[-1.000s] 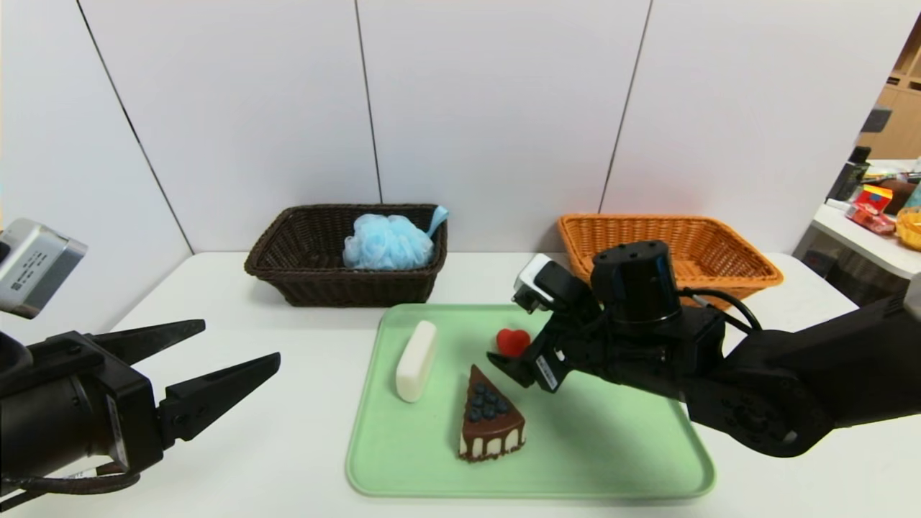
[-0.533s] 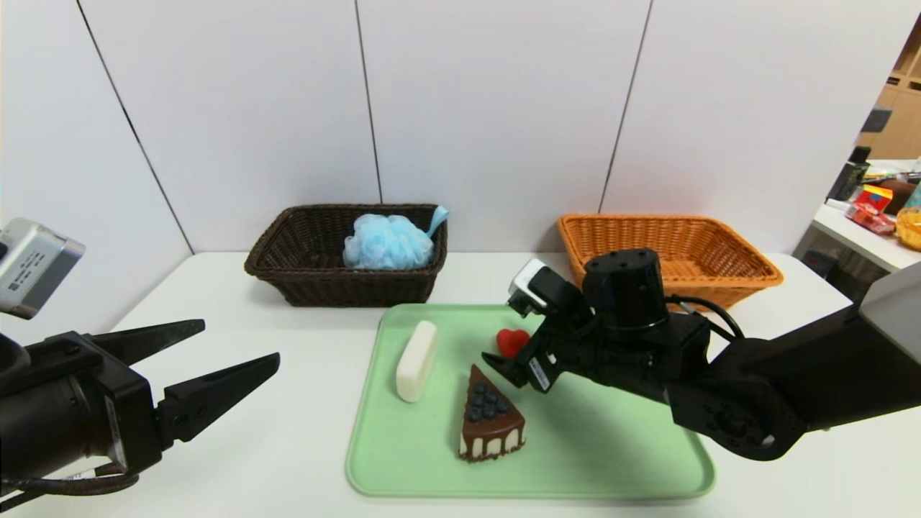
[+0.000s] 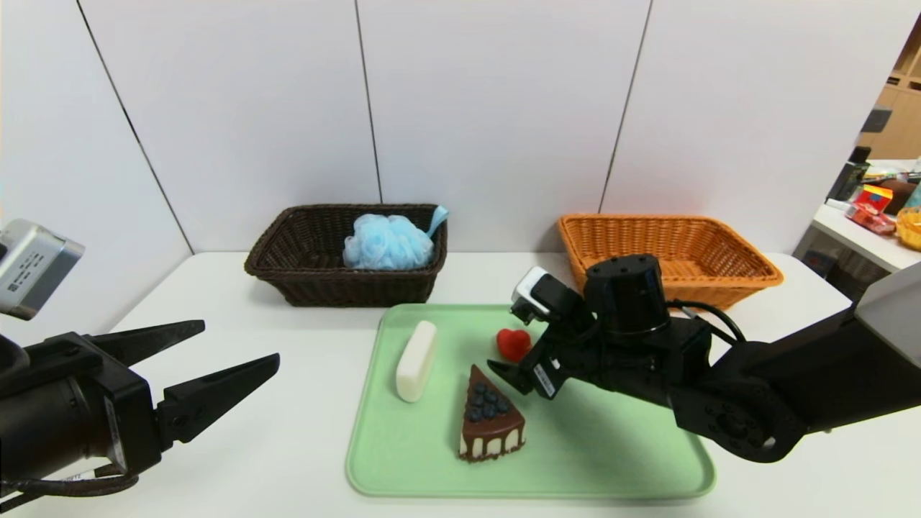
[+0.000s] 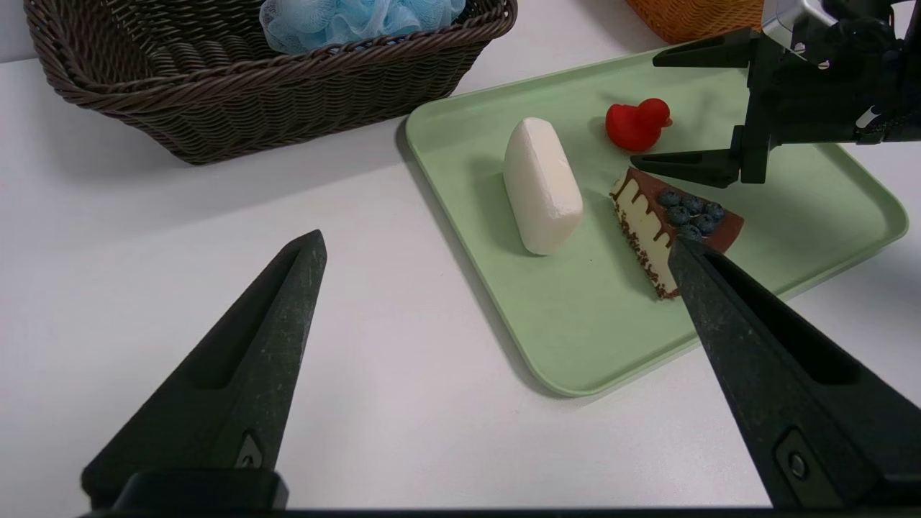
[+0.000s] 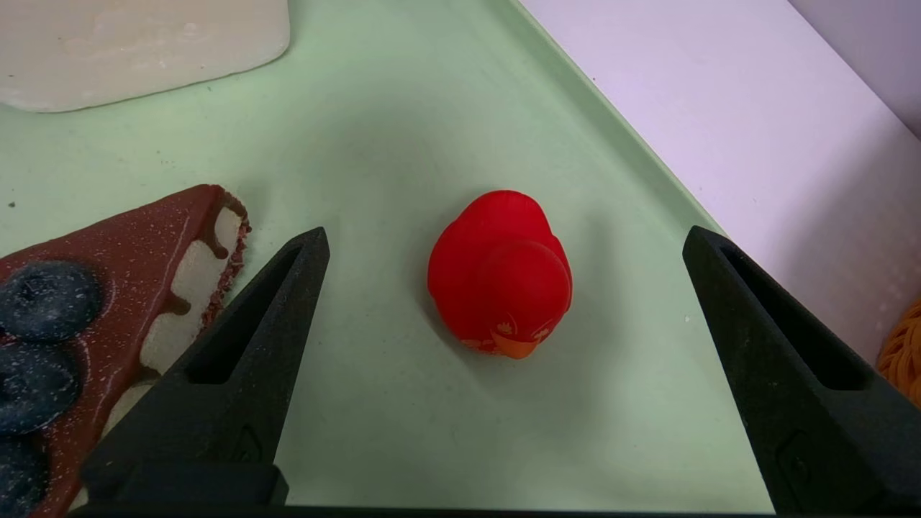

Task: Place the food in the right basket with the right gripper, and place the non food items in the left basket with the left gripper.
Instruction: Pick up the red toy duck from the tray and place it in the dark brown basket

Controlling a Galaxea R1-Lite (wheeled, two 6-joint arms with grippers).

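The chocolate cake slice (image 3: 491,421) lies on the green tray (image 3: 611,460), with the red duck (image 3: 512,344) behind it and the white soap bar (image 3: 416,360) to its left. My right gripper (image 5: 505,234) hovers open low over the tray. The duck (image 5: 500,273) shows between its spread fingers, untouched, and one finger is just above the cake's tip (image 5: 108,288). The blue bath puff (image 3: 388,242) rests in the dark left basket (image 3: 302,280). The orange right basket (image 3: 748,262) stands behind the right arm. My left gripper (image 3: 241,342) hangs open over the table left of the tray.
The tray's raised rim (image 4: 590,338) lies between the left gripper and the soap (image 4: 542,185). White wall panels close the back of the table. A side table with clutter (image 3: 881,208) stands at the far right.
The right gripper has sunk a little toward the tray near the duck and the cake's tip. The left arm has not moved.
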